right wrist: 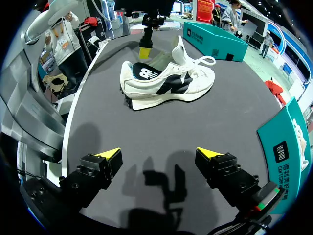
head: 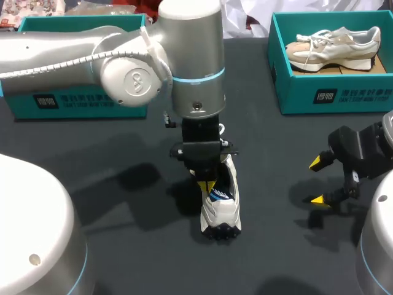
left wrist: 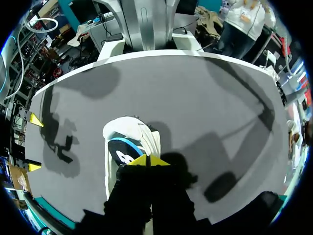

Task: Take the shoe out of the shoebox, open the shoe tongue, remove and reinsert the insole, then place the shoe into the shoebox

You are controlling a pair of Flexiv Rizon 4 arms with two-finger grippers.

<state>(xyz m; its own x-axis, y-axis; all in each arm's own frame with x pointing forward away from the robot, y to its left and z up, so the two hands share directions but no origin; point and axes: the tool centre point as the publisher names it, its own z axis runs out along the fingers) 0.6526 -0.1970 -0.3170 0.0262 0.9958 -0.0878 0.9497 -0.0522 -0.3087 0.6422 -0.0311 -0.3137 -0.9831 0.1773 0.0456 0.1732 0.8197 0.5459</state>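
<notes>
A white shoe with black panels [head: 222, 209] [right wrist: 166, 84] [left wrist: 129, 132] lies on the dark table near the middle, its tongue [right wrist: 181, 50] raised. The dark insole [right wrist: 145, 72] [left wrist: 123, 152] shows inside the heel opening. My left gripper [head: 207, 185] [left wrist: 148, 160] [right wrist: 145, 51] points down over the heel end of the insole, its yellow tips shut together; I see nothing pinched between them. To the right of the shoe my right gripper [head: 319, 181] [right wrist: 159, 154] stands open and empty, apart from it.
A teal shoebox [head: 331, 92] [right wrist: 288, 147] at the back right holds a beige shoe [head: 334, 46]. Another teal box [head: 80, 101] [right wrist: 215, 41] stands at the back left, partly behind my left arm.
</notes>
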